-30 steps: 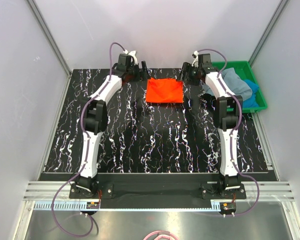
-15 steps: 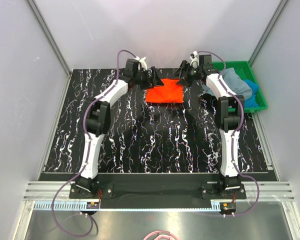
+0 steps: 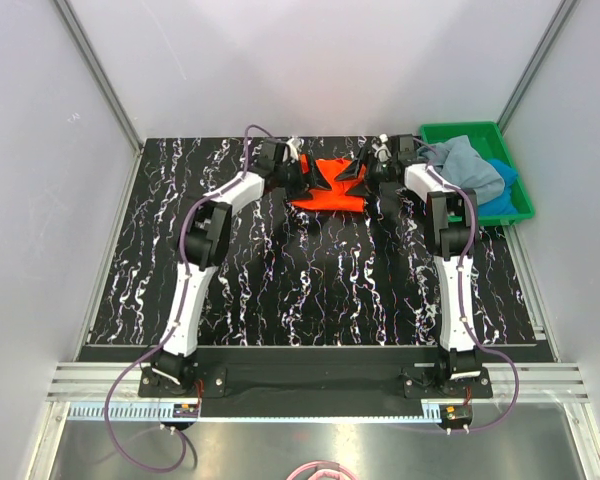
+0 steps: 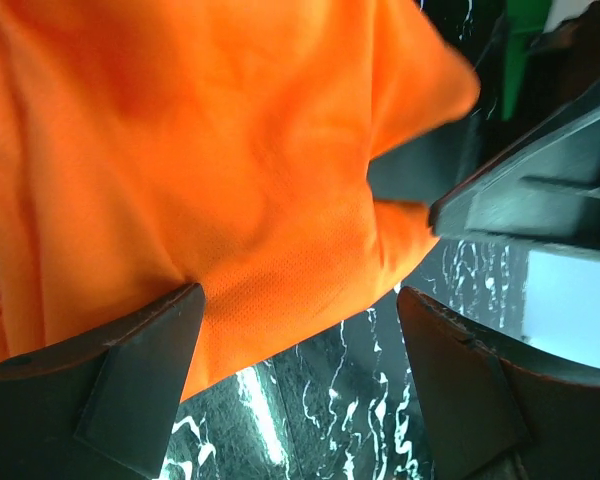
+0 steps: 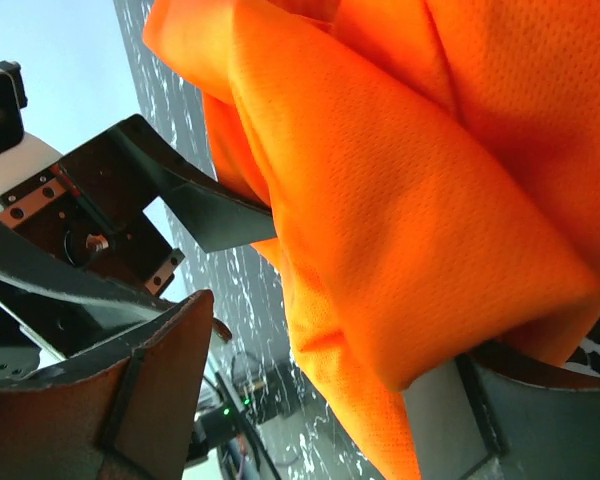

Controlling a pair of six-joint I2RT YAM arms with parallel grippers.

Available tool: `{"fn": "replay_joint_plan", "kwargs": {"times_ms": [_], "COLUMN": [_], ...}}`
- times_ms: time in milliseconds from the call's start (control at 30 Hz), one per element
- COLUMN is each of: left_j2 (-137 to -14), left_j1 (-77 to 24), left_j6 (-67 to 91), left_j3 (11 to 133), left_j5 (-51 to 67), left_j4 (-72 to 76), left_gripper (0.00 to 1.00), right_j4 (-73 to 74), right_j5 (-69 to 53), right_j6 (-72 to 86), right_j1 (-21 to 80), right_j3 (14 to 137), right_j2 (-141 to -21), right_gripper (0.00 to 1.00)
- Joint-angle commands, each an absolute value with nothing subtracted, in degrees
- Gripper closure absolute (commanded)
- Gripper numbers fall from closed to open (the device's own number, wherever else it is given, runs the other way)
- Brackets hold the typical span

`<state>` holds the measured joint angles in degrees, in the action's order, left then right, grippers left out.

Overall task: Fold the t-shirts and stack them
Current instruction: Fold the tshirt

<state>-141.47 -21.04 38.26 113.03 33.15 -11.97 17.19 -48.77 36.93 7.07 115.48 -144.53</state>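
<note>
Folding of the orange t-shirt (image 3: 327, 184), bunched at the far middle of the bench (image 3: 280, 272), is judged in hand; its edges are straddled by the wide-spread left fingers (image 4: 130, 372) and right fingers (image 5: 152, 392), so a firm pinch is called for next.

White arms (image 3: 185, 305), purple cables (image 3: 105, 418), black grippers (image 4: 300, 300) (image 5: 320, 345) (matte fingers (image 4: 130, 385))

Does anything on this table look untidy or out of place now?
The orange shirt, far middle, is bunched between the left gripper and right gripper. A grey shirt and a blue shirt lie crumpled in the green tray.
</note>
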Motion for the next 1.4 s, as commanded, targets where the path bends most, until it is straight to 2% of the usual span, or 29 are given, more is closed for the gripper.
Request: {"fn": "replay_joint_plan", "kwargs": {"times_ms": [0, 433, 600, 667, 900, 1133, 1367], "left_j2": [-138.5, -117.9, -110.9, -107.6, -102.2, -116.1, -130.4], "left_j1": [-20.6, -20.7, -20.7, -20.7, -20.3, -19.3, -21.3], "left_j6": [40.9, 46.9, 46.8, 45.4, 37.4, 36.9, 30.2], "left_j3": [108.4, 79.5, 73.2, 72.5, 77.3, 89.4, 108.4], "left_j5": [32.8, 40.7, 40.6, 39.8, 36.4, 39.6, 36.2], "left_j4": [-14.1, -10.3, -9.6, -10.1, -12.0, -9.9, -12.6], "left_gripper": [0.13, 0.16, 0.17, 0.17, 0.14, 0.15, 0.14], "right_j4": [18.2, 23.6, 22.8, 25.0, 29.0, 28.7, 30.1], "right_j5": [-51.0, -50.8, -51.5, -49.1, -42.5, -40.3, -38.8], "right_j6": [36.2, 33.1, 34.3, 31.7, 20.1, 18.3, 15.6], "right_j1": [6.9, 7.3, 8.4, 9.2, 10.3, 8.8, 7.9], "right_j3": [113.6, 101.6, 92.7, 93.4, 95.4, 97.4, 110.0], "right_j2": [-143.8, -130.6, -120.7, -116.7, -108.4, -111.3, -123.0], "right_gripper": [0.23, 0.24, 0.25, 0.25, 0.23, 0.22, 0.22]}}
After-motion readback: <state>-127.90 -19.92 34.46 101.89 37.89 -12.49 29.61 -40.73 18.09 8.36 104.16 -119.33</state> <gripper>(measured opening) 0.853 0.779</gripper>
